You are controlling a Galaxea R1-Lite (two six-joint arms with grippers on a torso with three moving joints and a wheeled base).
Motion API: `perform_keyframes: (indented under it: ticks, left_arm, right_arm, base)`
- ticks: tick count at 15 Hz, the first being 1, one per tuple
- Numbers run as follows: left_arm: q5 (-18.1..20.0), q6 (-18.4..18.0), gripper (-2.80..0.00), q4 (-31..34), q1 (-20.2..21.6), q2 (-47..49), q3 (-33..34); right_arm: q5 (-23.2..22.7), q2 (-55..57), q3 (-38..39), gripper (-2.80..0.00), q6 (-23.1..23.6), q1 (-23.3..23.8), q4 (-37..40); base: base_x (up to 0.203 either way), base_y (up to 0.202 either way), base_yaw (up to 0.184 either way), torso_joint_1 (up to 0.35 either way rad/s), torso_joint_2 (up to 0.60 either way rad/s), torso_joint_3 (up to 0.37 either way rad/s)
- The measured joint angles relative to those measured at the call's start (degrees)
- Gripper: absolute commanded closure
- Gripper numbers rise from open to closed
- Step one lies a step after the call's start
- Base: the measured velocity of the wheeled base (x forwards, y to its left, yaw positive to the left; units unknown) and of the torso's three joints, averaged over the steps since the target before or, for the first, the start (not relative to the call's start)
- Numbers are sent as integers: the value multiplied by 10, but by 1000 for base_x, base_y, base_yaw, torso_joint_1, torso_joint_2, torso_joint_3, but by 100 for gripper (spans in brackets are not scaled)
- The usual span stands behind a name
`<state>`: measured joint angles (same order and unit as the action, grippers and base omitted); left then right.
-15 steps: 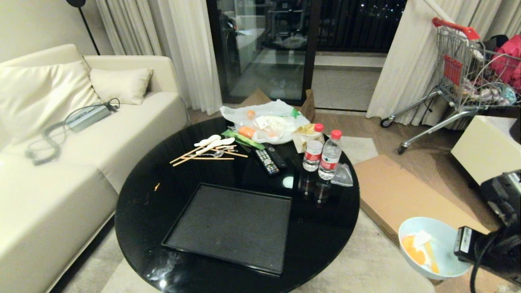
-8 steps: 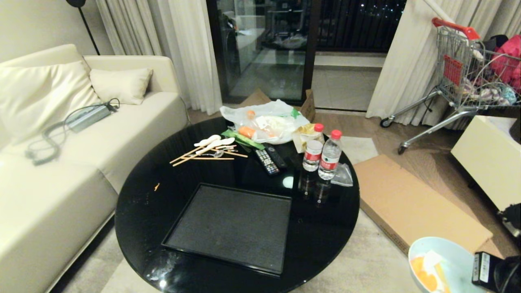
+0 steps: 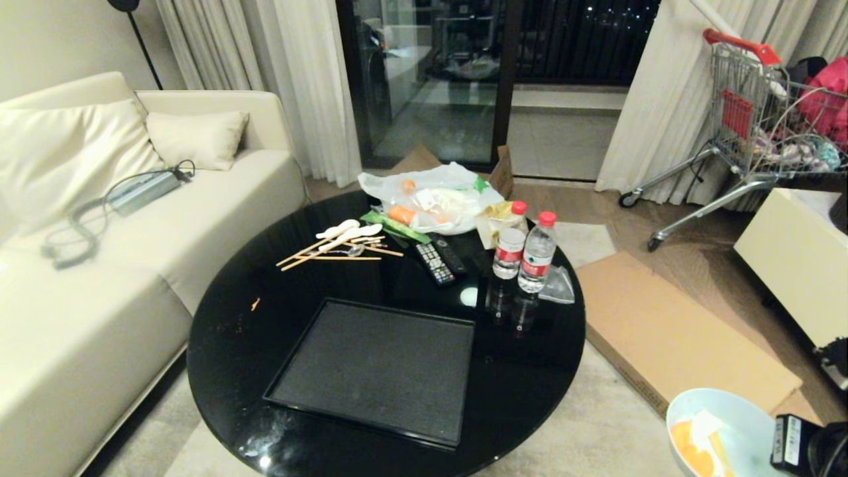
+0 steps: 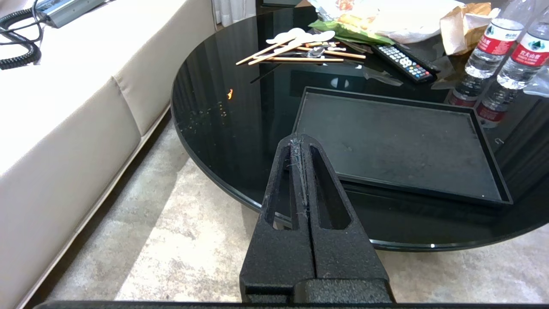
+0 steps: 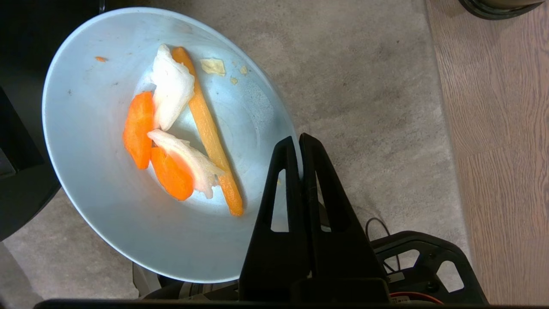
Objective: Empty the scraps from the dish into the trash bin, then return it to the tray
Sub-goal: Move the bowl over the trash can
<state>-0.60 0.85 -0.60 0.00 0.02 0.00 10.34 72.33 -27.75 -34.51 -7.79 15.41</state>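
A: Right gripper (image 5: 300, 148) is clamped on the rim of the small round pale blue-white dish (image 5: 107, 206), held over carpet beside the round black glass table (image 3: 252, 344).

B: Risk?

A: Orange & white scraps (image 5: 171, 128) lie loose; any early tilt likely dumps them on carpet. Bin's prob. the dark ring (image 5: 497, 6) well beyond the fingertips. Flat black tray (image 3: 377, 364) is well off to its left. Left gripper (image 4: 302, 148) parked, pressed together.

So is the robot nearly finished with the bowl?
Not yet. Done: the dish is off the tray, which sits bare on the table. In hand: the right gripper is shut on its rim, out over the floor. Left: the scraps are still inside, so dumping them and returning the dish remain.
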Motion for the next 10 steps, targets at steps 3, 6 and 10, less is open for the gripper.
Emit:
perform_keyframes:
  ticks: [3,6,10]
  left_arm:
    - [0,0,0,0,0,0,0]
    - [0,0,0,0,0,0,0]
    - [0,0,0,0,0,0,0]
  right_arm:
    - [0,2,-2,0,0,0,-10]
    - [0,4,-1,0,0,0,-20]
    - [2,12,-3,0,1,0,-25]
  base:
    - [0,0,0,0,0,0]
    - [0,0,0,0,0,0]
    - [0,0,0,0,0,0]
